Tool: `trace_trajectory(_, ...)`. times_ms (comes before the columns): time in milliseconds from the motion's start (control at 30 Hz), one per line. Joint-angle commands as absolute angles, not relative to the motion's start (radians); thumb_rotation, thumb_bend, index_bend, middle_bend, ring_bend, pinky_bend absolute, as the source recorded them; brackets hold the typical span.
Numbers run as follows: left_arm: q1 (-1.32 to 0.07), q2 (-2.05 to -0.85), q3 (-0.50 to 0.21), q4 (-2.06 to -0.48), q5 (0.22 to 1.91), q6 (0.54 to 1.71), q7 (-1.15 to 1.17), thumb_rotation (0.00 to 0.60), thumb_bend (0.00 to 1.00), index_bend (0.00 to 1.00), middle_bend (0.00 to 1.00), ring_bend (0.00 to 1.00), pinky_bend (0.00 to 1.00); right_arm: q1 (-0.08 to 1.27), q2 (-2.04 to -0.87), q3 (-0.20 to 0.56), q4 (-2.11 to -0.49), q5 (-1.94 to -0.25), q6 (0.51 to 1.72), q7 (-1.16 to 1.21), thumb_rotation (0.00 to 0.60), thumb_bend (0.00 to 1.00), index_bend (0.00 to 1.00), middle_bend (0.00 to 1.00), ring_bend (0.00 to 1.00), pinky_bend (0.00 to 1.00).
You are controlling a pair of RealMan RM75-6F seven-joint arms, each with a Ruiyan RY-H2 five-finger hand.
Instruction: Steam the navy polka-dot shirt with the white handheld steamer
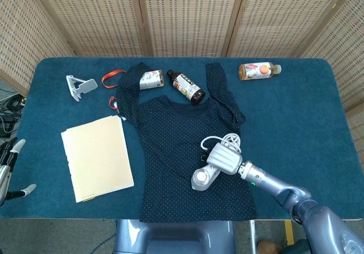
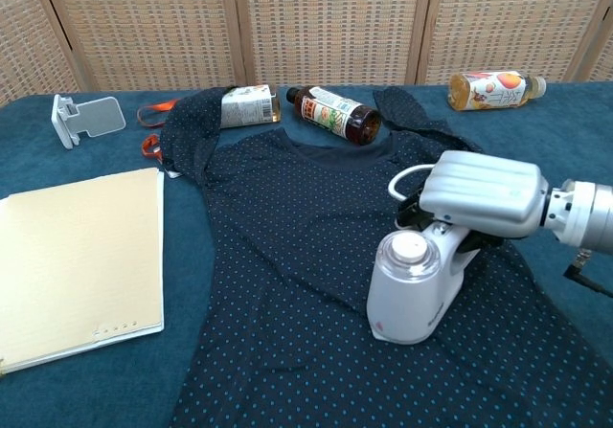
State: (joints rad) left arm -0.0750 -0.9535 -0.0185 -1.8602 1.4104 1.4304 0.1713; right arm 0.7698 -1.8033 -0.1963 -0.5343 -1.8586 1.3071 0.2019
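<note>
While the navy polka-dot shirt (image 1: 190,152) lies spread face-up across the middle of the blue tabletop (image 1: 296,112), the right robot hand (image 1: 227,158) is wrapped over the handle of the white handheld steamer (image 2: 414,289), which stands with its head down on the shirt's lower right part. Its white cord (image 1: 223,141) sits coiled on the fabric just behind the hand. From where I stand the fingers look closed around the handle, though the hand's back hides the grip itself, so I judge it a firm hold rather than see it.

The left robot hand (image 1: 12,169) hangs off the tabletop's left edge, holding nothing that I can make out; its fingers are spread.

The steamer looks like rigid, smooth plastic, probably top-heavy when tilted and a bit slippery, so the handle is the right place to hold it. The shirt is soft and light; it will likely bunch and drag under the steamer head unless the strokes are gentle. The trailing cord could snag a sleeve.
</note>
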Motion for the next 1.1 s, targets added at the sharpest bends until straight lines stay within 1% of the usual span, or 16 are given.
trace_trajectory(33,-0.075,-0.956,-0.017,-1.862,1.412,1.430,0.176,0.600,0.00,0.00,0.00,0.00,0.00,0.750,-1.811,-0.185,-0.462,-1.826,1.272,0.244,0.600,1.00,0.82,0.63,0.65,0.94)
trace_trajectory(267,-0.078,-0.960,-0.017,-1.865,1.410,1.428,0.186,0.600,0.00,0.00,0.00,0.00,0.00,0.740,-1.831,-0.174,-0.386,-1.806,1.265,0.307,0.600,1.00,0.82,0.63,0.65,0.94)
trace_trajectory(633,-0.077,-0.955,-0.018,-1.864,1.409,1.428,0.175,0.600,0.00,0.00,0.00,0.00,0.00,0.759,-1.854,-0.188,-0.404,-1.832,1.301,0.318,0.600,1.00,0.82,0.63,0.65,0.94)
trace_trajectory(800,-0.077,-0.954,-0.017,-1.865,1.411,1.427,0.172,0.600,0.00,0.00,0.00,0.00,0.00,0.778,-1.862,-0.202,-0.454,-1.860,1.327,0.295,0.600,1.00,0.82,0.63,0.65,0.94)
trace_trajectory(1100,-0.075,-0.950,-0.018,-1.866,1.411,1.430,0.164,0.600,0.00,0.00,0.00,0.00,0.00,0.824,-1.850,-0.209,-0.596,-1.909,1.377,0.231,0.600,1.00,0.82,0.63,0.65,0.94)
